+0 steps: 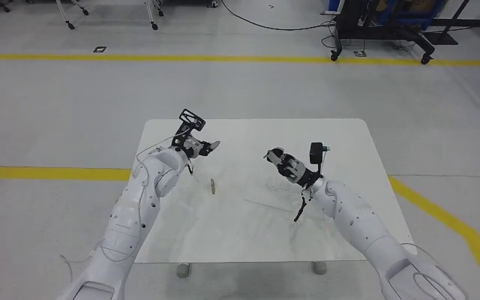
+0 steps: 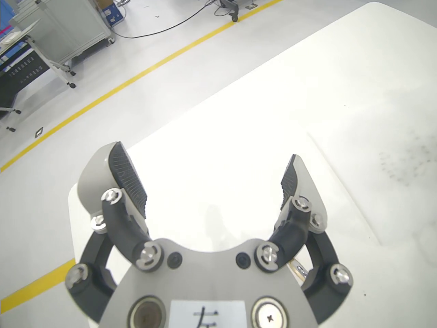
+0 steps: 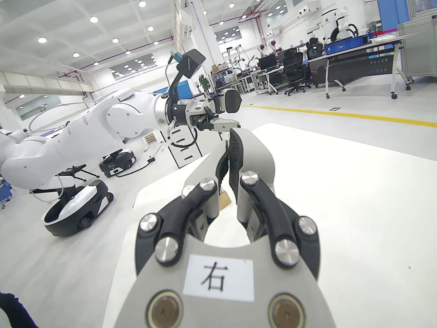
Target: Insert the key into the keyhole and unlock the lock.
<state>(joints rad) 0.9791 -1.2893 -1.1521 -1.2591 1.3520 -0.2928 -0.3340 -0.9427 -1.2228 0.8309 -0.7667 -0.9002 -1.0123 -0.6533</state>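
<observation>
Lock (image 1: pixel 213 185) stands upright on a white table (image 1: pixel 337 142), a small brass-coloured piece too small to make out in detail. The table has rounded corners and stands on a pale floor marked with yellow lines. The left arm (image 1: pixel 142 195) stretches over the table's left part, and the right arm (image 1: pixel 360 217) comes in over the right part. Their wrists are well apart and turned toward each other across the middle. The left gripper (image 2: pixel 205 151) hangs above the table near the far left corner, its jaws spread wide with nothing between the ribbed pads. The right gripper (image 3: pixel 231 145) is raised above the table's centre and points at the left one. Its jaws are pressed together, and I cannot tell whether anything thin is pinched there. The lock sits between the two arms, just beside the left forearm and closer to the robot than the left gripper, touched by neither.
</observation>
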